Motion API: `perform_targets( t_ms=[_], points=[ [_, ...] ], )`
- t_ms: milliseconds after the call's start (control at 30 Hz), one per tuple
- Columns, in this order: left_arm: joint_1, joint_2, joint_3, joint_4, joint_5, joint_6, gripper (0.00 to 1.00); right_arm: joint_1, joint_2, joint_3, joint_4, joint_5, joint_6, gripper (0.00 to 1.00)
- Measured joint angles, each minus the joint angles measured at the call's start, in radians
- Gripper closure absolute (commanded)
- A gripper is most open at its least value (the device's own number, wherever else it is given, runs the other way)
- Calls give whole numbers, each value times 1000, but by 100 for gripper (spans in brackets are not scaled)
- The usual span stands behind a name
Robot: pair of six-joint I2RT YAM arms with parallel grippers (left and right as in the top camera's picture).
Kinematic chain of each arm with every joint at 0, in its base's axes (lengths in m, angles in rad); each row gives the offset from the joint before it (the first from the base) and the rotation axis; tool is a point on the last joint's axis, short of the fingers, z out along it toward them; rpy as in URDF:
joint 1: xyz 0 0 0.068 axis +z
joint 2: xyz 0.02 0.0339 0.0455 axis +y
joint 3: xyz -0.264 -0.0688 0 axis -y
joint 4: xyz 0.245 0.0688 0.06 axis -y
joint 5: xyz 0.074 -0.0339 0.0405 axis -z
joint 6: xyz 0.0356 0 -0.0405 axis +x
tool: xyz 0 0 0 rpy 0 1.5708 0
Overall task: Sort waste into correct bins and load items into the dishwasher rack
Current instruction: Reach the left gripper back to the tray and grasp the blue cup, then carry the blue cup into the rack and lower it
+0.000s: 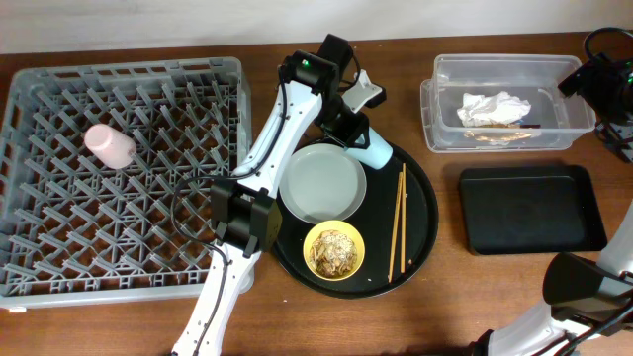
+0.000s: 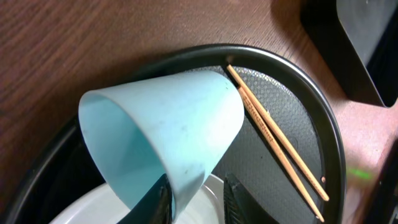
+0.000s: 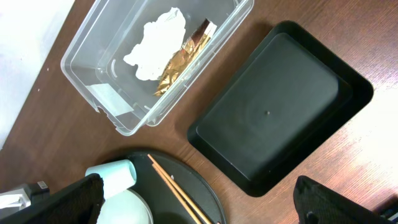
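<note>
So far, only the pink cup [image 1: 109,145] lies in the dishwasher rack [image 1: 119,71] and the napkin [image 1: 493,107] and a golden-brown wrapper in the clear tub [image 1: 447,133]. The left gripper [image 2: 198,202] is closing on the light-blue cup [image 2: 168,124], tilted, over the round black tray [image 1: 420,198]; plate [image 1: 321,183], yellow bowl [image 1: 308,247] with scraps [image 1: 334,252] and chopsticks [image 1: 398,222] wait there (the right gripper [image 3: 199,182] stands wide open, holding nothing).

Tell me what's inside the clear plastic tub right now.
The clear tub holds a crumpled white napkin with a crinkled golden-brown piece lying against it. Anything beneath the napkin is covered, so I can't tell what is there.
</note>
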Motion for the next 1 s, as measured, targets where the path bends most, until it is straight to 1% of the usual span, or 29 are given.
perform_targets(
  t_ms=[67,100,167,233,267,300,500,600,833,900,1000],
  points=[
    [0,0,0,-10,0,0,79,0,0,0,0,0,0,1],
    [0,0,0,-19,0,1,84,0,0,0,0,0,0,1],
    [0,0,0,-22,0,-2,87,0,0,0,0,0,0,1],
    [0,0,0,-22,0,0,92,0,0,0,0,0,0,1],
    [0,0,0,-22,1,2,97,0,0,0,0,0,0,1],
    [0,0,0,-22,2,1,100,0,0,0,0,0,1,1],
    [0,0,0,-28,70,-5,100,0,0,0,0,0,0,1],
    [6,1,21,-34,105,-45,100,0,0,0,0,0,1,1],
    [68,6,280,-105,269,-150,100,0,0,0,0,0,0,1],
    [100,-1,327,-130,298,-178,100,0,0,0,0,0,0,1],
    [159,-24,332,-169,303,-219,100,0,0,0,0,0,0,1]
  ],
)
